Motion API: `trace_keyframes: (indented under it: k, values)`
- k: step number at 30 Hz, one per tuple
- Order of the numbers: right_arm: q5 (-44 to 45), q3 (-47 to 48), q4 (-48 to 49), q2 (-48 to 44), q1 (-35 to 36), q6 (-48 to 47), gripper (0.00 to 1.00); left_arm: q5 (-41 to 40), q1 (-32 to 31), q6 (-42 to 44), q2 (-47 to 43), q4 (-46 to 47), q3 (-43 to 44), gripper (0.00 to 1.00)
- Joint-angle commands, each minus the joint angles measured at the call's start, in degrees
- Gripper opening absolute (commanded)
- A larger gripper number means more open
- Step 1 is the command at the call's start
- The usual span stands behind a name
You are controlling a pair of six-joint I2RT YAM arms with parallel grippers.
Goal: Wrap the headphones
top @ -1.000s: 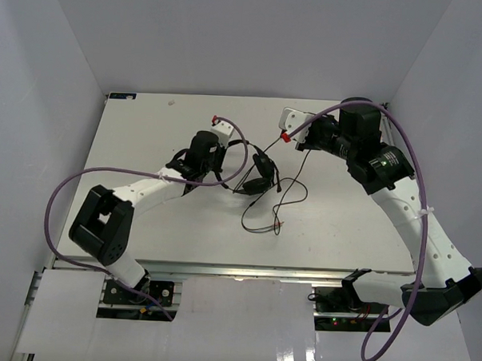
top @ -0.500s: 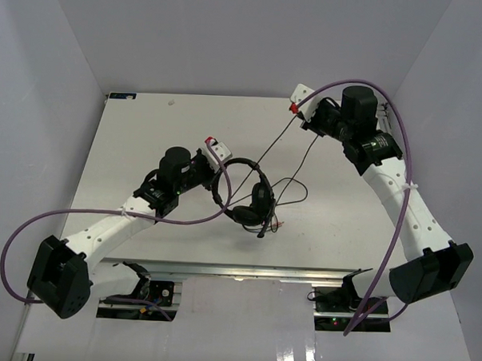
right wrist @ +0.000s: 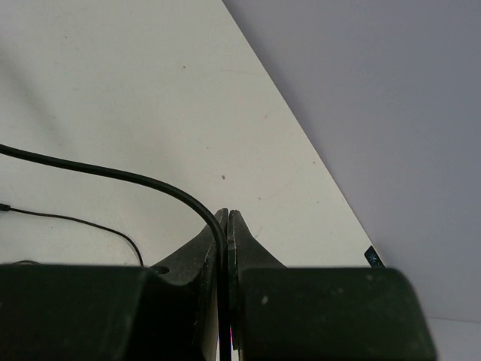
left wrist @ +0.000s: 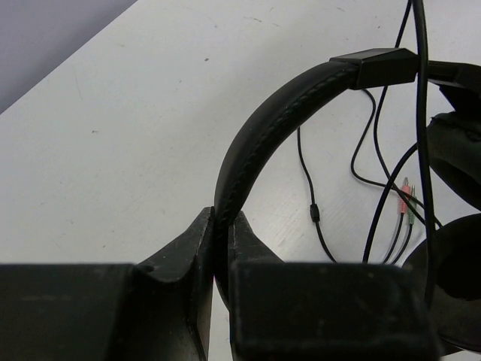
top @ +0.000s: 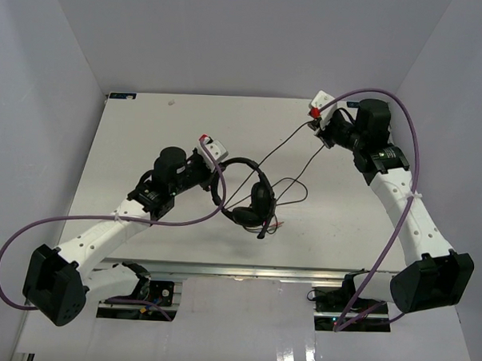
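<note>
Cable-tensioning stage: headband of headphones clenched in left jaws, cable pinched taut in right jaws, far right; next, probably winding cable round headband.

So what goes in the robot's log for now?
left gripper: shut on headband | right gripper: shut on cable | plugs: on table

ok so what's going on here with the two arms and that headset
The left gripper is shut on the headband of the headphones, near the middle of the table. The right gripper is shut on the thin black cable, which runs taut toward the far right corner. The remaining cable lies in loose loops on the table, with the plugs near the earcups.
</note>
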Motion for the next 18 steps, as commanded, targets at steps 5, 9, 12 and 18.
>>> trace_keyframes:
  k: [5, 9, 12, 18]
  values:
    - [-3.6, -1.6, 7.4, -2.7, -2.1, 3.7, 0.08, 1.7, 0.0, -3.4, -1.8, -0.5, 4.6, 0.0]
    - [-4.7, -4.5, 9.3, -1.0, -2.7, 5.5, 0.08, 5.4, 0.0, -6.8, -4.2, -1.6, 7.7, 0.0]
    - [-6.9, -6.5, 11.5, 0.3, -3.3, 7.3, 0.08, 7.0, 0.0, -10.7, -5.8, -1.9, 10.6, 0.0]
    - [-17.0, -10.8, 20.2, 4.0, -4.1, 17.0, 0.08, 4.9, 0.0, -23.5, -6.7, -1.4, 19.2, 0.0]
